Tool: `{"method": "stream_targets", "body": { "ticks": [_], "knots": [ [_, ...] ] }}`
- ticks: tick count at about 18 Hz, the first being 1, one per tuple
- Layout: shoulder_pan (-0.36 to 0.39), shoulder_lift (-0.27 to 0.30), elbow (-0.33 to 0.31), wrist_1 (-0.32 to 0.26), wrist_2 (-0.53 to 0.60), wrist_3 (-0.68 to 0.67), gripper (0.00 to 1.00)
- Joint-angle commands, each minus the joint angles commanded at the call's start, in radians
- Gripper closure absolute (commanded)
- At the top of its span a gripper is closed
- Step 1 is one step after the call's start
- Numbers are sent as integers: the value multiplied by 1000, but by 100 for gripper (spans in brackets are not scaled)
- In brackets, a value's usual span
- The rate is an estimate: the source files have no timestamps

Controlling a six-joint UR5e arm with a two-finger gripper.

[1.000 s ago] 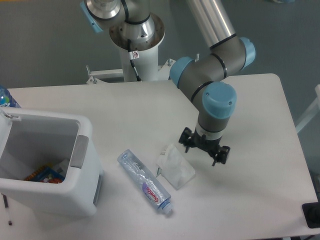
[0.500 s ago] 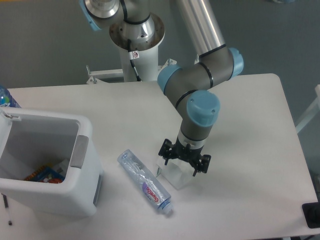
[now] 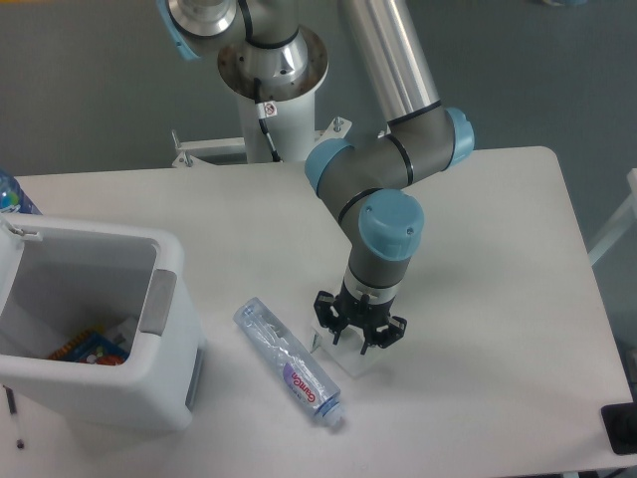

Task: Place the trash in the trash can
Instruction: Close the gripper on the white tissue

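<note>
A crushed clear bottle [image 3: 289,362] with a purple-pink label and blue cap lies on the white table, slanting toward the front edge. Just right of it lies a crumpled translucent wrapper [image 3: 350,359], mostly covered from this view. My gripper [image 3: 357,333] points straight down right over the wrapper, fingers spread on either side of it; whether they touch it I cannot tell. The white trash can [image 3: 92,237] stands at the left, well apart from the gripper, with a grey panel [image 3: 157,301] on its right rim and colourful scraps inside.
A blue-tinted bottle [image 3: 12,195] peeks in at the left edge behind the bin. The robot's base column [image 3: 271,72] rises at the back of the table. A black object [image 3: 619,428] sits at the front right corner.
The gripper has moved left and down, from right of the wrapper to directly over it, now lower and covering most of it. Bottle and bin have not moved.
</note>
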Motion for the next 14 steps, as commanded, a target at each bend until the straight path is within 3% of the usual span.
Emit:
{"method": "stream_targets", "body": {
  "ticks": [3,6,14],
  "knots": [
    [2,2,0,-2,0,2,88],
    [6,21,-6,-5,-2,2,94],
    [41,49,31,-28,-14,3,97]
  ]
}}
